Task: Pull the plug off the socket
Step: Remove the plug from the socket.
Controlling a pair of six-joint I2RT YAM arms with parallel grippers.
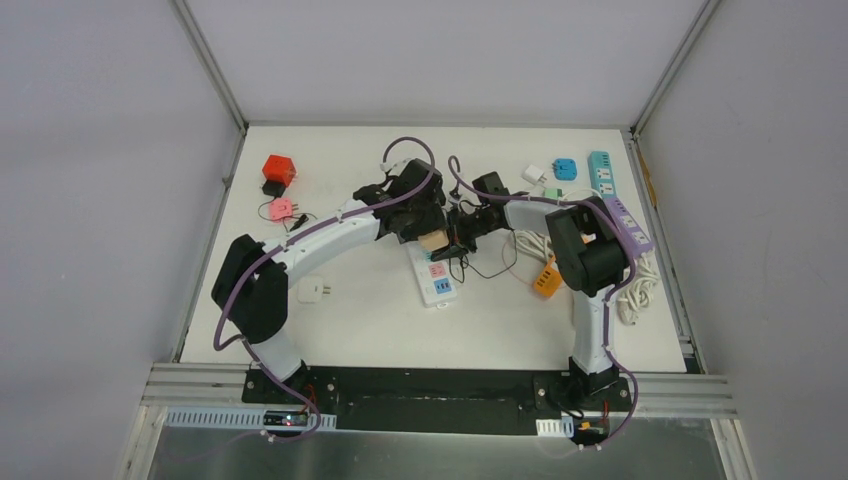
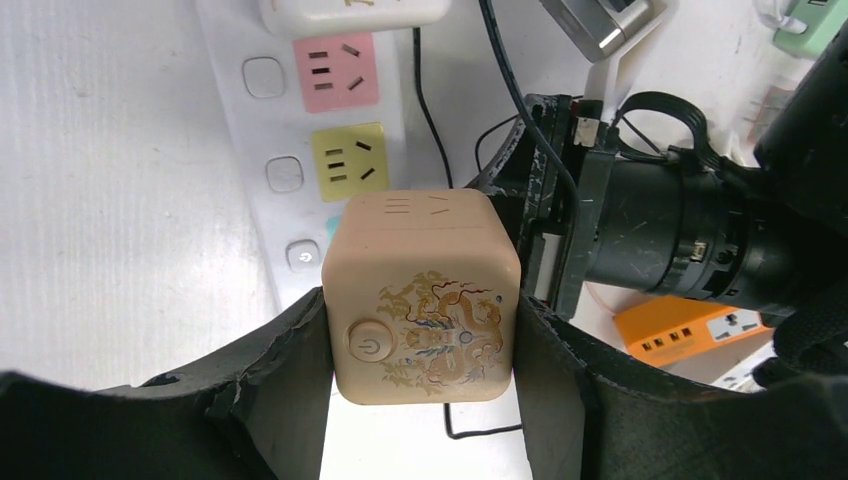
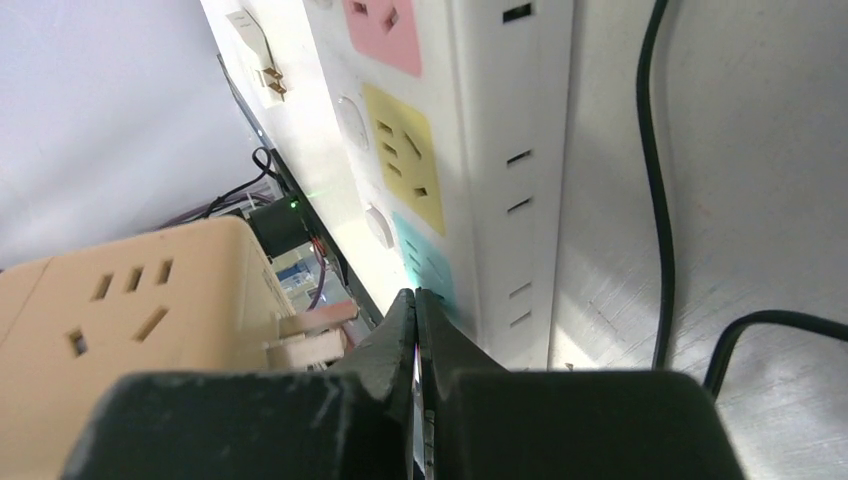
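1. One beige cube plug (image 2: 425, 295) sits over the cyan outlet (image 3: 430, 265) of the white power strip (image 2: 235, 140), pinched by the left end effector (image 2: 420, 335).
2. The right end effector (image 3: 415, 310), pressed together, rests against the strip beside that outlet.
3. Step in hand: extraction. Pins (image 3: 310, 335) show, so the plug is fully withdrawn.
4. Next move calls for carrying the plug away from the strip and releasing it.
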